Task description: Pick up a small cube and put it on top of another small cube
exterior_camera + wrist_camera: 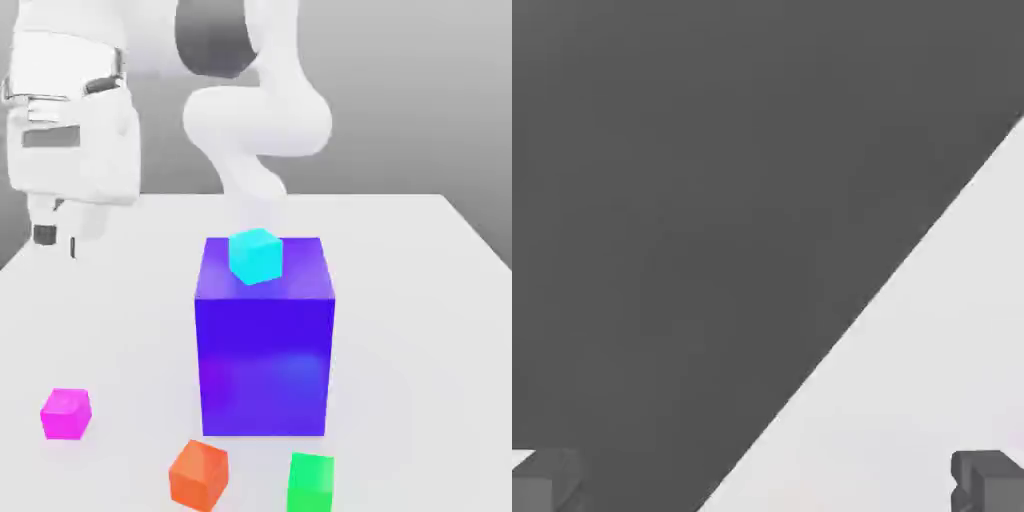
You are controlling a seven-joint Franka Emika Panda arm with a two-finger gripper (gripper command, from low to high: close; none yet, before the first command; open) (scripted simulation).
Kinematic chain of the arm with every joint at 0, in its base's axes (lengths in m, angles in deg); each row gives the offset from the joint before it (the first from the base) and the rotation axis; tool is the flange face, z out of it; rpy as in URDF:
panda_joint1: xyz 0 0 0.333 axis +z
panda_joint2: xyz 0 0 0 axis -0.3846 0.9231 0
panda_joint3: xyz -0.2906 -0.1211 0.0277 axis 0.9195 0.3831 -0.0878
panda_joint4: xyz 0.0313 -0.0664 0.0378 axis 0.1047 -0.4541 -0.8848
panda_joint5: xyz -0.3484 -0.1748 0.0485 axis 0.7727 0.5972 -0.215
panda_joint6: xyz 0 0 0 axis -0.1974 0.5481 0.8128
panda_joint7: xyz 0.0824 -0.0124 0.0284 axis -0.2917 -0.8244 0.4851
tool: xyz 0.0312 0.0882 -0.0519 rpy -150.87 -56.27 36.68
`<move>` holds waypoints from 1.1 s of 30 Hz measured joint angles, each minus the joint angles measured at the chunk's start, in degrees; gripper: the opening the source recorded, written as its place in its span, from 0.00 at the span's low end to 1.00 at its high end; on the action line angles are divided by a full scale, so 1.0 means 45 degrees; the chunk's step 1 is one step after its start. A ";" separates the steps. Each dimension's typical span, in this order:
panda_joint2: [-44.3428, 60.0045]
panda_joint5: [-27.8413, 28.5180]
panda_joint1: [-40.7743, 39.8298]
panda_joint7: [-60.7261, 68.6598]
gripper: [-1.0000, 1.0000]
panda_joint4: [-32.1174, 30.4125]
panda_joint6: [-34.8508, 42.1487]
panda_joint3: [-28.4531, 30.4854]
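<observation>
Green cube [311, 483]: nearest the exterior camera, on the table at the lower edge of the exterior view, just right of the orange cube; this is the judged stacking target.
Orange cube [198, 474]: near front, between the magenta and green cubes; a bystander.
Magenta cube [66, 413]: small, resting flat on the table [420, 330] toward the exterior view's left, well apart from the green cube.
Blue-violet block [264, 335]: large, mid-table, carrying a cyan cube [256, 255] on its top face.
Gripper [56, 238]: high at the exterior view's left, farther back than the magenta cube; the fingers [984, 480] stand wide apart at opposite sides of the hand view, holding nothing.
Governing relation: the magenta cube lies below the gripper and nearer the camera, almost in line with it from left to right.
Hand view: table edge crossing diagonally against dark ground.
Judged next move: advance toward the camera and descend over the magenta cube, clear of the big block.
</observation>
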 joint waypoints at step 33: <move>0.4280 0.0050 -0.1144 -0.1590 0.00 -0.0916 -0.1622 -0.0518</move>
